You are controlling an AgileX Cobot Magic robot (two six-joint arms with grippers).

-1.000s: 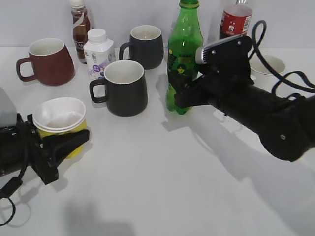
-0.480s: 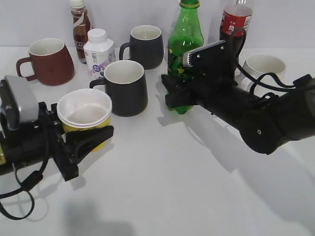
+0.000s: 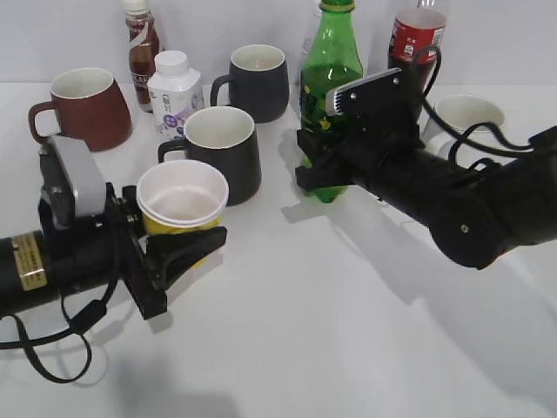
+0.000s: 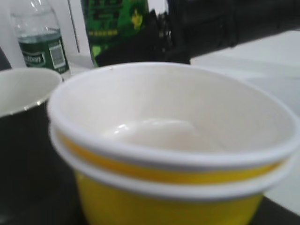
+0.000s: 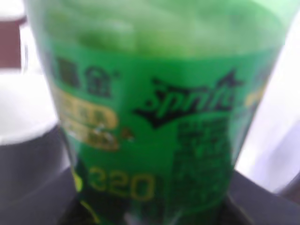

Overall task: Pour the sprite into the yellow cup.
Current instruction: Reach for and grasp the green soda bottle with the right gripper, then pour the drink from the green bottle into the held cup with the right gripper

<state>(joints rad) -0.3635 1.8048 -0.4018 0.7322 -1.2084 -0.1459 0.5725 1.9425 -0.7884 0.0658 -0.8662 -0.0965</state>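
Note:
The sprite (image 3: 329, 61), a tall green bottle with its green cap on, stands upright at the back centre. My right gripper (image 3: 318, 161) is shut around its lower label. The bottle fills the right wrist view (image 5: 154, 122), with the dark jaws (image 5: 150, 208) on both sides of it. The yellow cup (image 3: 183, 196), double-stacked and white inside, is held upright in my left gripper (image 3: 178, 239), in front of a black mug. It fills the left wrist view (image 4: 173, 140) and looks empty. The sprite (image 4: 117, 23) and the right gripper (image 4: 154, 44) show behind it.
Two black mugs (image 3: 222, 152) (image 3: 257, 78), a brown-red mug (image 3: 83, 109), a white milk bottle (image 3: 174, 91), a brown drink bottle (image 3: 141, 43), a cola bottle (image 3: 416, 35) and a white cup (image 3: 466, 117) stand across the back. A water bottle (image 4: 40, 37) shows behind.
My left gripper has carried the yellow cup to the right, toward the sprite. My right arm shifted a little while staying at the bottle.

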